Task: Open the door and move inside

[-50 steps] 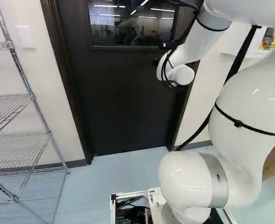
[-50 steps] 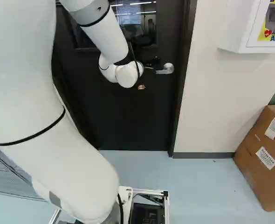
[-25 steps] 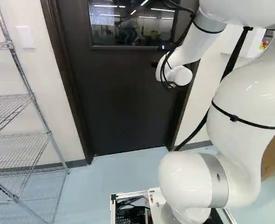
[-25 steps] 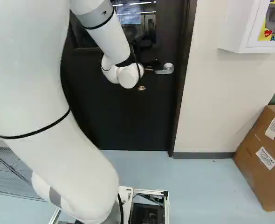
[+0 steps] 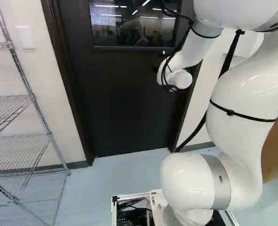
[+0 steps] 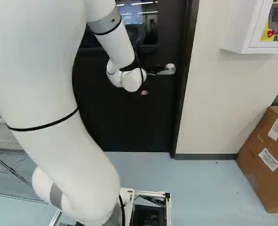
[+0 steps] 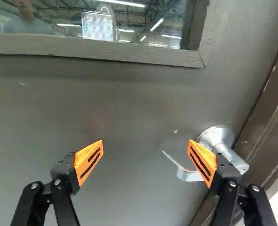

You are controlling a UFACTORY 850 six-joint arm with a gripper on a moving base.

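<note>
The door (image 6: 129,125) is dark, nearly black in the base views, and stands closed in its dark frame (image 6: 184,70), with a framed window (image 5: 139,28) in its upper part. The door handle (image 6: 169,69) is a silvery metal lever on a round plate, near the door's right edge in the right base view, below the window's lower corner. The lever runs inward from that edge, and its tip bends back toward the door.

The gripper (image 6: 144,92) is open and empty, its orange pads (image 7: 89,161) set wide apart ahead of the door. In the wrist view one finger overlaps the handle, hiding part of the lever; whether they touch, I cannot tell.

The white arm (image 5: 242,136) fills much of both base views, and its wrist end stands ahead of the door, close to the handle. At the left of the left base view are a metal wire shelf (image 5: 9,113) and a white wall plate (image 5: 26,37). Right of the frame in the right base view hangs a white cabinet (image 6: 238,28); below it and farther right, a brown cardboard box (image 6: 254,174) sits on the floor (image 6: 200,197).

The cabinet bears a yellow printed label (image 6: 275,38) with a red heart; the box has two white printed stickers (image 6: 270,159).
</note>
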